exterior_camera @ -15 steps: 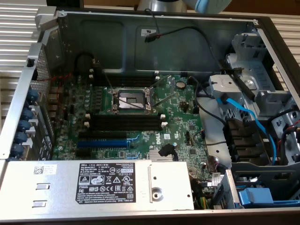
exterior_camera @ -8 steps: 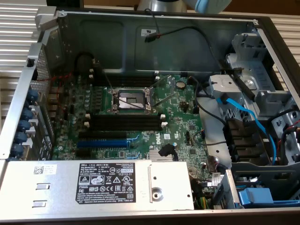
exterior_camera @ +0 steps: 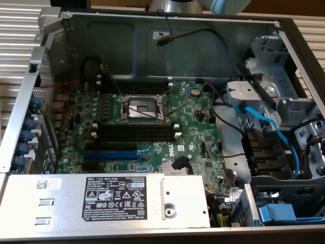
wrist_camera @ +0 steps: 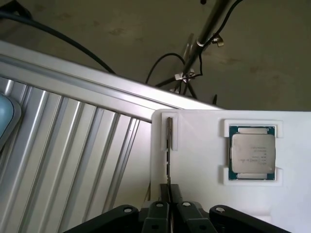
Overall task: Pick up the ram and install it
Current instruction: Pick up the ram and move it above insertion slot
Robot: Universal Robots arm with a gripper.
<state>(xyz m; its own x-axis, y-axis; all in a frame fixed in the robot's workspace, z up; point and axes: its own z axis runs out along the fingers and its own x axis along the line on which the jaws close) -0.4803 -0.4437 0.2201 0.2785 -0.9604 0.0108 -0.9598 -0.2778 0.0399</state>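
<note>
Hand [wrist_camera: 168, 192] pinched narrow on thin grey-edged ram stick [wrist_camera: 168, 145] standing in white tray [wrist_camera: 194, 160]. I judge it light, stiff, fragile; grip board edges.

Hand [wrist_camera: 169, 190] matte black; two slim flat fingers [wrist_camera: 164, 196] at centre, angled links [wrist_camera: 104, 219] flanking outboard, round silver screw heads [wrist_camera: 127, 209] on each. Arm [exterior_camera: 172, 5] behind hand: silver-grey tube, pale blue rounded joint cap [exterior_camera: 227, 5].
</note>
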